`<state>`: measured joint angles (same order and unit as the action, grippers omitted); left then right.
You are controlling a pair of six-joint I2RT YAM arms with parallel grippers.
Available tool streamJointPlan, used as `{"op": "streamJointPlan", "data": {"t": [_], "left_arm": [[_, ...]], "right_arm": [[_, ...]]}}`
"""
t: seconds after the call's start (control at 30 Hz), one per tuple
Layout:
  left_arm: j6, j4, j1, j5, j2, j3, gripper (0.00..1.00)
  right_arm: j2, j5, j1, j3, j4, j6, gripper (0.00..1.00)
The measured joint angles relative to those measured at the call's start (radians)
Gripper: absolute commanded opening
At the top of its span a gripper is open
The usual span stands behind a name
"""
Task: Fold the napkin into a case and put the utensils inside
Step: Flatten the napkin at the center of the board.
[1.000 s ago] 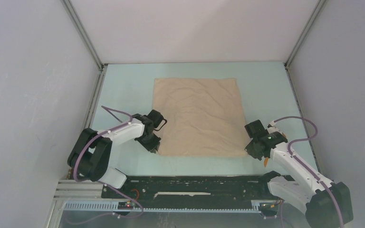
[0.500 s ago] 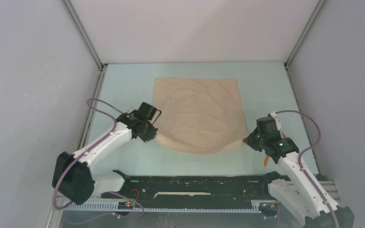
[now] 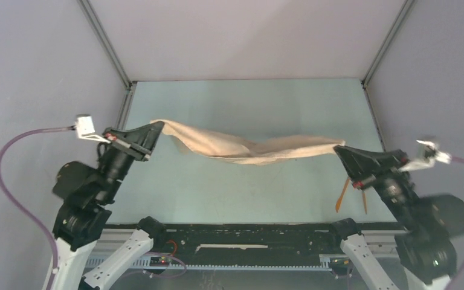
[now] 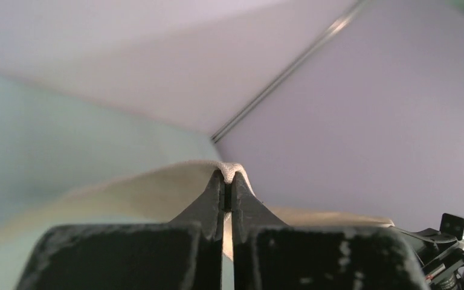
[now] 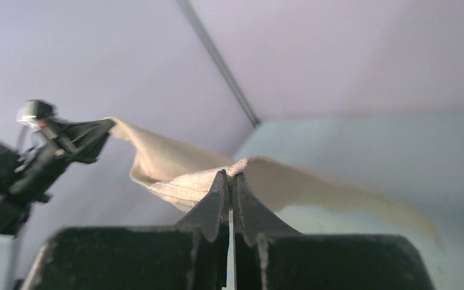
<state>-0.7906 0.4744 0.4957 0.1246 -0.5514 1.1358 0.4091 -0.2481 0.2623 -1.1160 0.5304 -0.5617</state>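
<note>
The beige-tan napkin (image 3: 248, 149) hangs in the air, stretched between both grippers and sagging in the middle. My left gripper (image 3: 156, 125) is shut on its left corner; in the left wrist view the cloth (image 4: 157, 190) bulges over the closed tips of that gripper (image 4: 227, 175). My right gripper (image 3: 338, 148) is shut on the right corner; in the right wrist view the cloth (image 5: 175, 172) drapes from that gripper (image 5: 230, 175) toward the left one. Two thin orange-brown utensils (image 3: 342, 194) lie on the table at the near right, below the right arm.
The pale green table (image 3: 248, 103) is walled by grey panels on the left, back and right. A black rail (image 3: 248, 235) runs along the near edge between the arm bases.
Both grippers have lifted the napkin's near corners off the table and moved apart and upward. The cloth has gone from lying flat to hanging stretched in the air.
</note>
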Motion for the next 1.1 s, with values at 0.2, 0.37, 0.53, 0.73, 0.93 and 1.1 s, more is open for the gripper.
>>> {"op": "streamJointPlan", "data": {"t": [0.2, 0.37, 0.53, 0.73, 0.93, 1.1], "left_arm": [[0.084, -0.124, 0.000, -0.088, 0.013, 0.106, 0.00], [0.101, -0.099, -0.001, 0.014, -0.077, 0.151, 0.00], [0.100, -0.023, -0.088, 0.126, -0.387, 0.249, 0.00], [0.073, -0.039, -0.265, 0.026, -0.797, 0.254, 0.00], [0.076, -0.157, -0.339, -0.078, -1.099, 0.256, 0.00], [0.064, -0.273, -0.391, -0.237, -1.367, 0.355, 0.00]], "right_arm": [[-0.067, -0.095, -0.021, -0.129, -0.114, -0.011, 0.00], [-0.008, 0.006, -0.040, -0.132, -0.102, -0.020, 0.00], [0.298, 0.189, -0.055, -0.132, -0.120, 0.002, 0.00], [0.783, 0.209, -0.160, -0.122, -0.250, 0.042, 0.00], [1.225, 0.133, -0.213, -0.190, -0.348, 0.069, 0.00], [1.547, 0.059, -0.216, -0.410, -0.345, 0.103, 0.00]]}}
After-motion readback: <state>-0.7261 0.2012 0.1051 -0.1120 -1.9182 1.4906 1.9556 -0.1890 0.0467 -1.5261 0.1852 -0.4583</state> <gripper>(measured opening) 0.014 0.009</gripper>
